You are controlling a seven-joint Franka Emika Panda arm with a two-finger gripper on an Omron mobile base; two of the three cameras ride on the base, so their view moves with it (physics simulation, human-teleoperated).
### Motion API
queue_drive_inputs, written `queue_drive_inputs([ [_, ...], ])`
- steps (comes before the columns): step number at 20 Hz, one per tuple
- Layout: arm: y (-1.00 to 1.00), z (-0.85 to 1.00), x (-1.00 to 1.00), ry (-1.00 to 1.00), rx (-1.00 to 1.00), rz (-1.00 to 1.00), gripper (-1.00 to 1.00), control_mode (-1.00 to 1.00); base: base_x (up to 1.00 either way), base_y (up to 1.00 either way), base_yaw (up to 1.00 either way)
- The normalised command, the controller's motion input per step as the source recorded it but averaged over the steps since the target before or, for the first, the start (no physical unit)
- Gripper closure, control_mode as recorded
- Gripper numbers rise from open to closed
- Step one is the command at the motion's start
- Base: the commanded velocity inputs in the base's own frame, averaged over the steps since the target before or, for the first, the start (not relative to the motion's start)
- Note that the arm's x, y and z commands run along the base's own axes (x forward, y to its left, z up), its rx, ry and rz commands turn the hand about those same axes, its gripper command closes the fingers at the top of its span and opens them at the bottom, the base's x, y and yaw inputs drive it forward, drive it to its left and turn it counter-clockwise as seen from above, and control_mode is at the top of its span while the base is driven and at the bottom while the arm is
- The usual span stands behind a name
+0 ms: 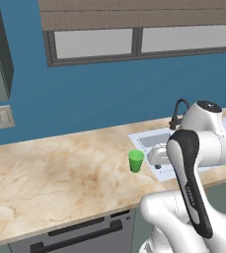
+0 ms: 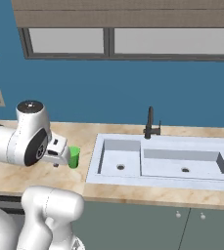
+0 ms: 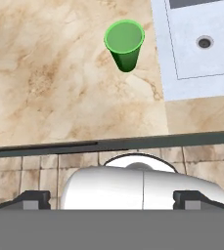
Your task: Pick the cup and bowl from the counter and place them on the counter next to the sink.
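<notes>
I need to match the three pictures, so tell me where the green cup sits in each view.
Left base view: green cup right of centre, just left of the sink.
Right base view: cup left of centre, beside the arm.
Hand view: cup near the top.
Shared landmark: the sink's left edge.

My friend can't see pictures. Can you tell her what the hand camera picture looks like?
A small green cup stands upright on the beige marble counter, close beside the white sink, seen from above. The sink's drain hole shows in its grey bottom. The gripper's two dark fingertips sit wide apart at the bottom, holding nothing.
</notes>
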Motion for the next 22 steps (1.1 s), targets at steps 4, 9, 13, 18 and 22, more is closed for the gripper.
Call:
queue_drive_inputs([
  [4, 0.00, 0.00, 0.00, 0.00, 0.00, 0.00, -1.00, -1.00, 0.00, 0.00, 0.00],
  [9, 0.00, 0.00, 0.00, 0.00, 0.00, 0.00, -1.00, 1.00, 0.00, 0.00, 0.00],
  [13, 0.00, 0.00, 0.00, 0.00, 0.00, 0.00, -1.00, 1.00, -0.22, 0.11, 0.03],
  [18, 0.00, 0.00, 0.00, 0.00, 0.00, 0.00, -1.00, 1.00, -0.72, 0.37, 0.25],
  [22, 0.00, 0.00, 0.00, 0.00, 0.00, 0.00, -1.00, 1.00, -0.62, 0.33, 0.35],
])
